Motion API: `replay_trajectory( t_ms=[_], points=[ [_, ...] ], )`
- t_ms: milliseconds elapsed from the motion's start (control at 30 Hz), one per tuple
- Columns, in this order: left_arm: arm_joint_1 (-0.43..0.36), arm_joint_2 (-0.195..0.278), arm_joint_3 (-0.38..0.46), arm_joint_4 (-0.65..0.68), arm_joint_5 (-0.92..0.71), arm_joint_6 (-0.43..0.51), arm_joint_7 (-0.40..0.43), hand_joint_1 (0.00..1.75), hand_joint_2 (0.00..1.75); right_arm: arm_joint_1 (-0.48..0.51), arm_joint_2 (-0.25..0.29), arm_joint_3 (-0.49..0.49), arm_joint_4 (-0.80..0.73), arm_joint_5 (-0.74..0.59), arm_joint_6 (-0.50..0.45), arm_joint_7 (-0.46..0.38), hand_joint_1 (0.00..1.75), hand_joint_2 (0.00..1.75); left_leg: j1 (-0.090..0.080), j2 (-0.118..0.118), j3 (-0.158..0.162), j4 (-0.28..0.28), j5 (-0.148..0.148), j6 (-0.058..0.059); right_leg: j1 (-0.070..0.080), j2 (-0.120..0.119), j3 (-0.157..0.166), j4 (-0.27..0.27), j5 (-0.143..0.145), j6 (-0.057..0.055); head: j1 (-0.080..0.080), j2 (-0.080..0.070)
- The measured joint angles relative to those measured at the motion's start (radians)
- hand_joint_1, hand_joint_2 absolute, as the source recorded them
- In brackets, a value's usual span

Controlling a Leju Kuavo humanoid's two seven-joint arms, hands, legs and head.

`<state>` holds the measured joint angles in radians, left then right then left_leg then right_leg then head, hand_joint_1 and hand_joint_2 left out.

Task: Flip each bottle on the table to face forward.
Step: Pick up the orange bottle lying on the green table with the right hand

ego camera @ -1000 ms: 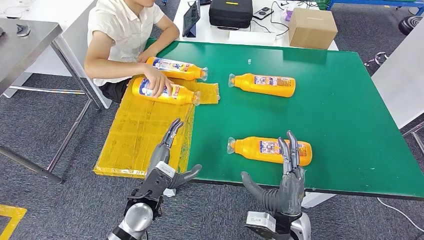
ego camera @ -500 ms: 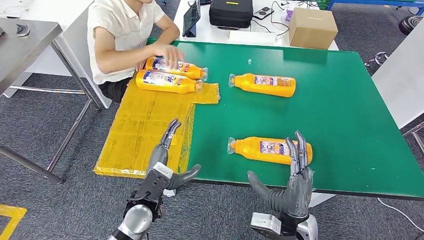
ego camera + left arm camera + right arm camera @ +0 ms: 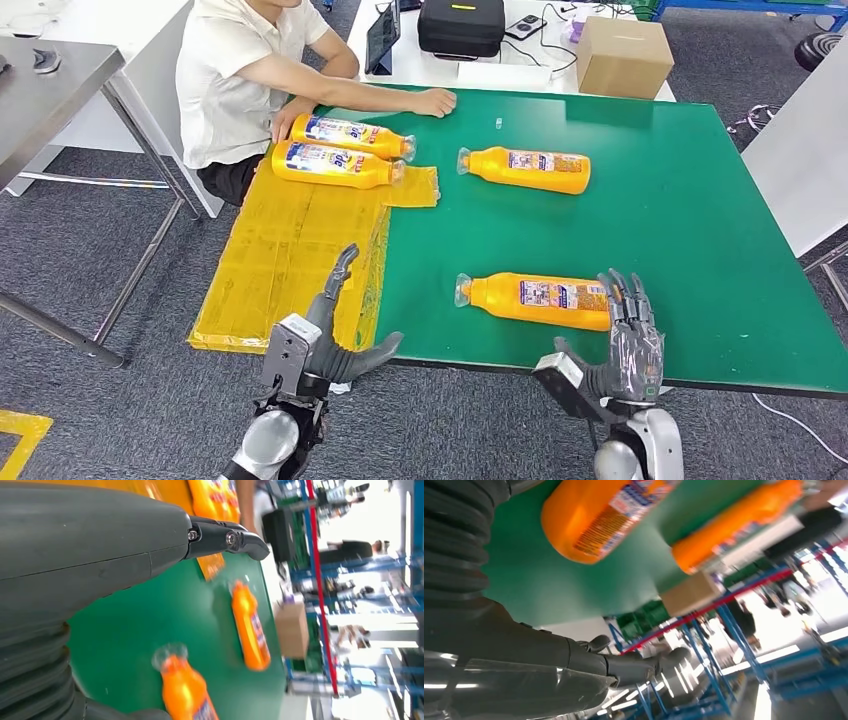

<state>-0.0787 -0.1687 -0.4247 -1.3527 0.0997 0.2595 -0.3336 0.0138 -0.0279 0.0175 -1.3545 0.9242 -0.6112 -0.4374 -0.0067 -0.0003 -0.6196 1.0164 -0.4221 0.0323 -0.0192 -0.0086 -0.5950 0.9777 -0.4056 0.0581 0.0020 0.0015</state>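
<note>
Four orange plastic bottles with clear caps are seen lying on their sides on the green table (image 3: 700, 230), the caps of the two left bottles pointing right and those of the other two pointing left. Two of them, far-left bottle (image 3: 352, 133) and second left bottle (image 3: 335, 162), lie side by side at the far-left corner on a yellow plastic sheet (image 3: 290, 260) that hangs over the table's left edge; large blue-and-white front labels are turned up on both. A person in a white shirt (image 3: 240, 80) is seated at that corner, one hand (image 3: 432, 101) rested on the table near the far edge, the other just beside the far-left bottle.

A third bottle, the centre bottle (image 3: 527, 168), lies toward the middle of the far half. The near bottle (image 3: 538, 297) lies close to the near edge. Both show a narrower, small-print label on top, judged to be the back face, though this cannot be confirmed.

The right hand (image 3: 625, 345) is held open at the near edge, fingers spread and reaching up at the base end of the near bottle; whether contact is made cannot be told. Nothing is held. The left hand (image 3: 325, 335) is also open and holds nothing, raised over the near part of the yellow sheet.

Progress is judged partial: the two left bottles appear finished, the centre and near bottles are left to turn, and the near bottle appears to be the one in hand.
</note>
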Motion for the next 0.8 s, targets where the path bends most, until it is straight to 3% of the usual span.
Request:
replay_trajectory(
  t_ms=[100, 233, 433, 800],
  points=[
    [-0.005, -0.006, -0.018, 0.007, 0.005, -0.001, 0.002, 0.0, 1.75, -0.084, -0.041, 0.001, 0.158, -0.004, -0.004, 0.001, 0.0, 1.75, -0.001, 0.0, 0.0, 0.0, 0.001, 0.002, 0.001, 0.0, 0.0, 0.0, 0.001, 0.001, 0.0, 0.0],
    [-0.009, -0.006, -0.029, 0.015, 0.008, 0.003, 0.004, 0.0, 1.75, -0.119, -0.061, 0.017, 0.251, 0.015, -0.006, 0.029, 0.0, 1.75, -0.001, -0.001, 0.0, 0.0, 0.001, 0.002, 0.002, 0.0, 0.0, 0.0, 0.001, 0.001, 0.0, 0.0],
    [-0.009, -0.006, -0.032, 0.022, 0.005, 0.007, 0.004, 0.0, 1.75, -0.122, -0.085, 0.054, 0.283, 0.046, -0.005, 0.09, 0.0, 1.75, -0.001, -0.001, -0.001, 0.0, 0.001, 0.002, 0.002, 0.0, -0.001, 0.0, 0.0, 0.001, 0.0, 0.0],
    [-0.013, -0.014, -0.059, 0.03, -0.027, 0.011, 0.004, 0.0, 1.75, -0.149, -0.091, 0.097, 0.326, 0.066, -0.007, 0.112, 0.0, 1.75, -0.002, -0.001, -0.001, 0.0, 0.001, 0.002, 0.002, 0.0, -0.001, 0.0, 0.0, 0.001, 0.0, 0.0]
  ],
)
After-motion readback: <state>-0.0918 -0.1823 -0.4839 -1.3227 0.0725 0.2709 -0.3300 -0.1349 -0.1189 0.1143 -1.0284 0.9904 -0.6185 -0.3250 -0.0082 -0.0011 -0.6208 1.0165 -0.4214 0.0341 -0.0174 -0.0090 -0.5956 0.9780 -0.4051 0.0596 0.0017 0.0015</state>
